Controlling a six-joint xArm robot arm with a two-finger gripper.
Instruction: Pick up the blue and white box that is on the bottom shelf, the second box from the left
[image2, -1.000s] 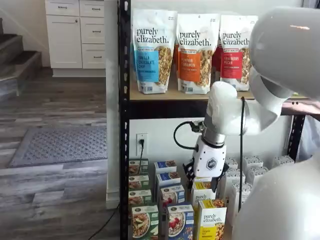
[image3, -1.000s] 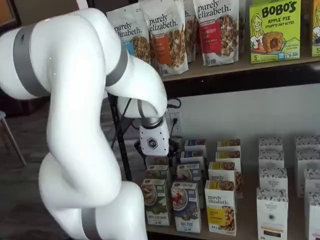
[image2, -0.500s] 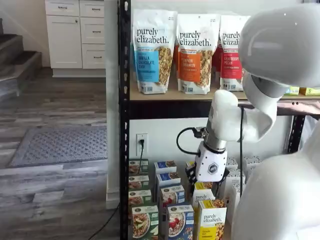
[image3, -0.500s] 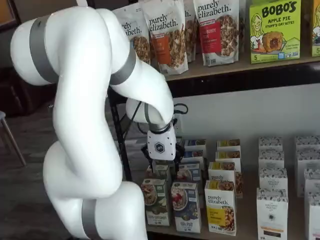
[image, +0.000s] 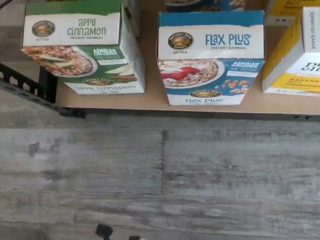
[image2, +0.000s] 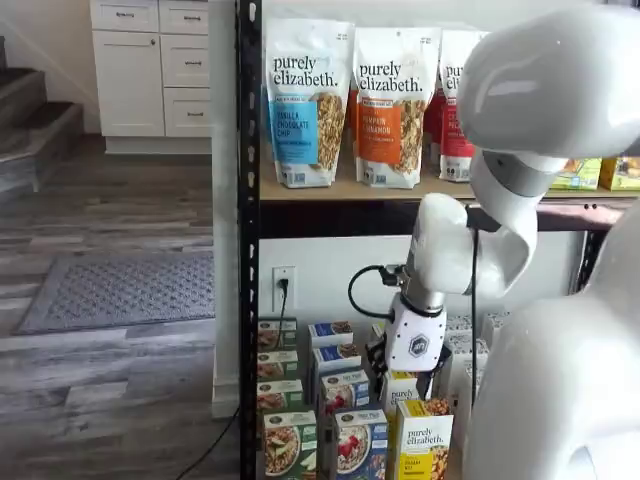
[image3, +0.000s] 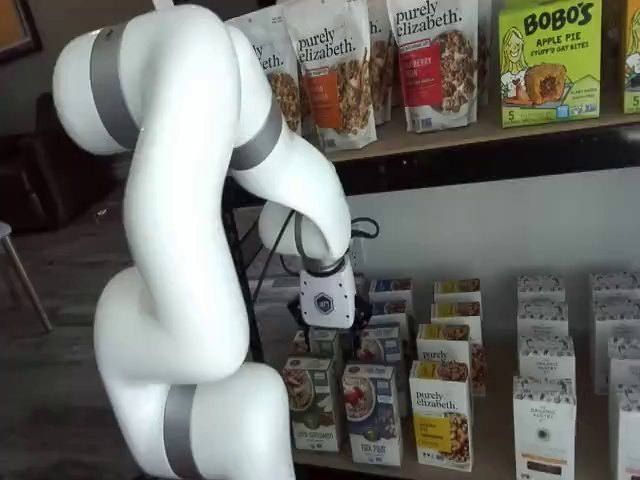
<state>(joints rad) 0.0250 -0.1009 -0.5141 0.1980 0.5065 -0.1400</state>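
One blue and white box (image: 210, 57) fully seen on bottom shelf (image: 150, 97), gripper (image3: 327, 335) finger spread unclear, tips hidden.

The wrist view looks steeply down from close above the front edge of the tan bottom shelf board (image: 150, 100), taking in the grey wood-plank floor (image: 160, 175) before it. One shelf view faces the black metal-post rack (image2: 248, 250) nearly head-on from farther back, at mid height. The other stands off to the right and looks across at an angle, nearer. All three share the small upright blue and white cardboard box (image: 210, 55) (image2: 360, 445) (image3: 373, 412).
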